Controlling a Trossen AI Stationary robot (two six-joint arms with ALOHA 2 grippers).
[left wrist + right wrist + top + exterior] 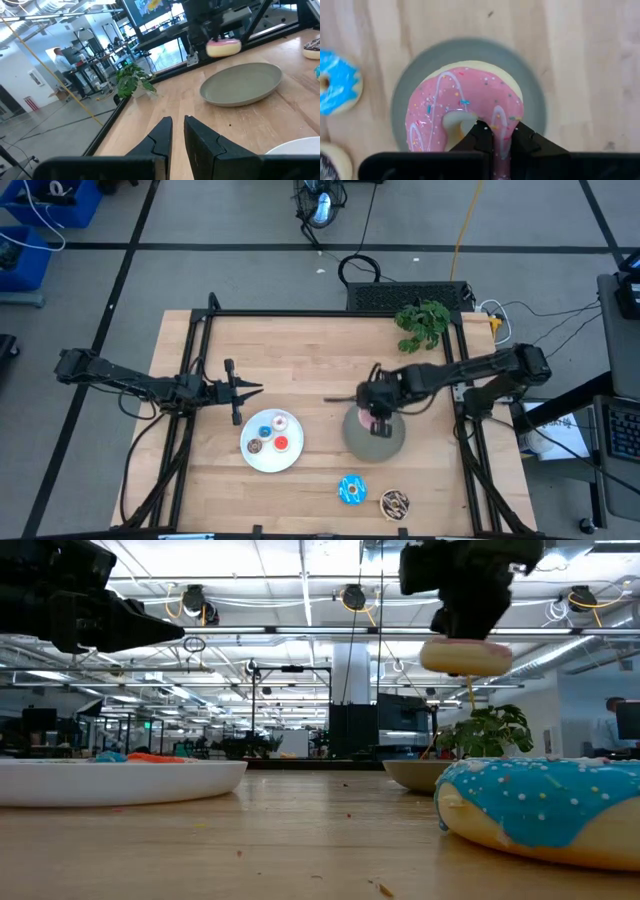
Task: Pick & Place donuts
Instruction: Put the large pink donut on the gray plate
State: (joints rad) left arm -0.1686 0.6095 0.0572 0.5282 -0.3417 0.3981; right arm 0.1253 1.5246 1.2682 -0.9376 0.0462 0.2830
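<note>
A: Over the grey plate (375, 435) in the high view, the right gripper (378, 418) hangs with the pink donut (379, 423) under it. So which step is this?

B: The placing step, I judge. That donut is lifted and carried, not yet set down. The left gripper (250, 389) waits apart, beside the white plate (272, 442), which already carries four tiny donuts. The blue donut (352, 490) and the brown sprinkled donut (395, 502) lie on the worktop (300, 350) near its front edge.

A: And the low view?

B: It shows the pink donut (466, 657) clear of the grey plate (420, 773), hanging in the air from the dark right gripper (466, 635). The blue donut (540, 810) sits close to the camera.

A: Left wrist view?

B: The left jaws stand nearly closed, only a thin slit between them, holding nothing. Beyond them the pink donut (223, 47) hovers above the grey plate (242, 85).

A: Right wrist view?

B: The right jaws are narrow, pinching the ring of the pink donut (465, 112), one finger through its hole. The grey plate (532, 95) lies straight beneath. Next, I think, the move calls for lowering straight down and opening only once the donut rests on the plate.
</note>
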